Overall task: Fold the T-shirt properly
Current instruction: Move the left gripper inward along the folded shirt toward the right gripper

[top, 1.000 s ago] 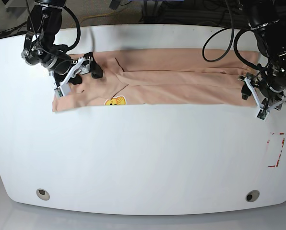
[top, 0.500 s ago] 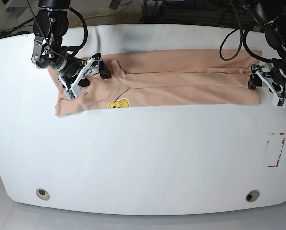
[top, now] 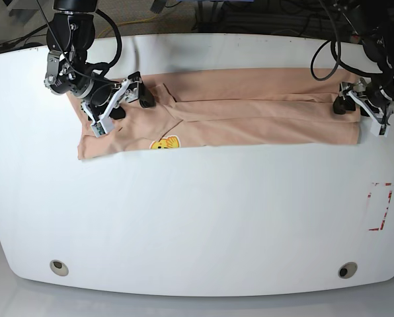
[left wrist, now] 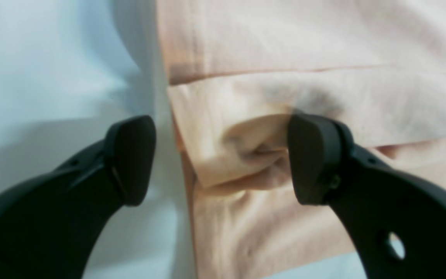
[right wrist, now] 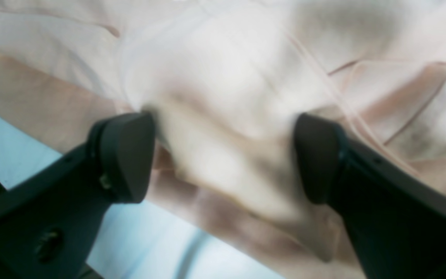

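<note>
Lying folded into a long band across the worktop (top: 197, 218) toward twelve o'clock: the shirt (top: 250, 112). At its three o'clock end, left tool (left wrist: 223, 159) spread open, straddling the hem edge, one finger (left wrist: 130, 159) over bare worktop. At nine o'clock, right tool (right wrist: 223, 155) open wide over bunched cloth, gripping nothing.

Soft matt cotton T-shirt (top: 250, 109), smooth glossy white table (top: 197, 218), matt black plastic tool fingers (left wrist: 130, 159)
</note>
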